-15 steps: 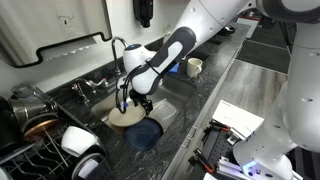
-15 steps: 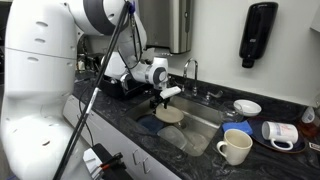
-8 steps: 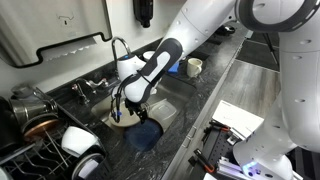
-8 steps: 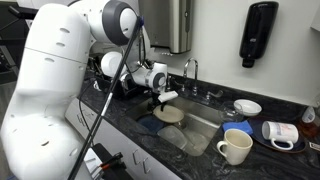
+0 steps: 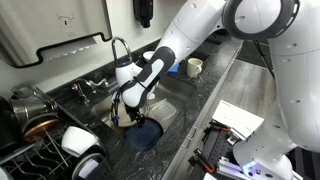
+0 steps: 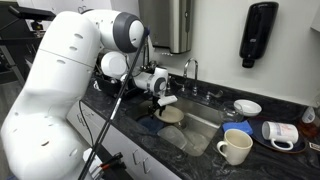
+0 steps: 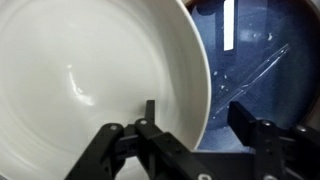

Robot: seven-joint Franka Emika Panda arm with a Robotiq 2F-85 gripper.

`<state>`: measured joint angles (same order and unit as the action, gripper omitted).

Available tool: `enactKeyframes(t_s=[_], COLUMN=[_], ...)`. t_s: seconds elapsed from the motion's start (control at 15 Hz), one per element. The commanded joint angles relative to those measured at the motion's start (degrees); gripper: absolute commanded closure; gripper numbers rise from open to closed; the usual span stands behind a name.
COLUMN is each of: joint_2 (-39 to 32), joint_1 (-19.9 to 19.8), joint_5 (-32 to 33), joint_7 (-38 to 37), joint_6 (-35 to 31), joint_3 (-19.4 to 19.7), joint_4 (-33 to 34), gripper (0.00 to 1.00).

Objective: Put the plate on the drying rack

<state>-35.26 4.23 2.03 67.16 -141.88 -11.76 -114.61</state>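
Dark speckled stone countertop [image 5: 205, 95], steel sink basin [image 6: 200, 122] sunk into it, chrome faucet [image 6: 186, 70] behind, pale wall [image 6: 215, 40], black wall-mounted dispenser [image 6: 258, 35], even indoor light

Plate [image 7: 90, 80] lies in sink [image 6: 205, 122], faucet [image 5: 118, 45] behind it. Dish [image 7: 262, 60] just beside plate, same basin. Pincer [image 7: 195, 118] astride plate rim: one finger over plate, one over dish. Drying rack [image 5: 28, 160] on tabletop [image 5: 200, 100], right beside sink.
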Motion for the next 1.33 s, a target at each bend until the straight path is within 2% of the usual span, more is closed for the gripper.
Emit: enactKeyframes(t_s=[0.0, 0.33, 0.47, 0.73, 1.07, 1.27], joint_2=[-1.77, -1.36, -0.84, 1.16, 9.03, 13.41], joint_1=[-0.31, -0.66, -0.61, -1.18, -0.10, -0.93], joint_5=[1.11, 1.24, 1.38, 1.04, 2.69, 2.02], joint_7=[-3.04, -5.21, -6.15, -5.69, -7.43, -5.80], joint_6=[1.10, 1.63, 2.19, 2.80, 3.61, 4.01], joint_3=[0.26, 0.17, 0.30, -0.58, 0.16, -0.95], joint_4=[2.04, 2.50, 2.39, 1.34, -3.86, -6.78], gripper=[0.55, 0.90, 0.98, 0.98, 0.99, 0.99])
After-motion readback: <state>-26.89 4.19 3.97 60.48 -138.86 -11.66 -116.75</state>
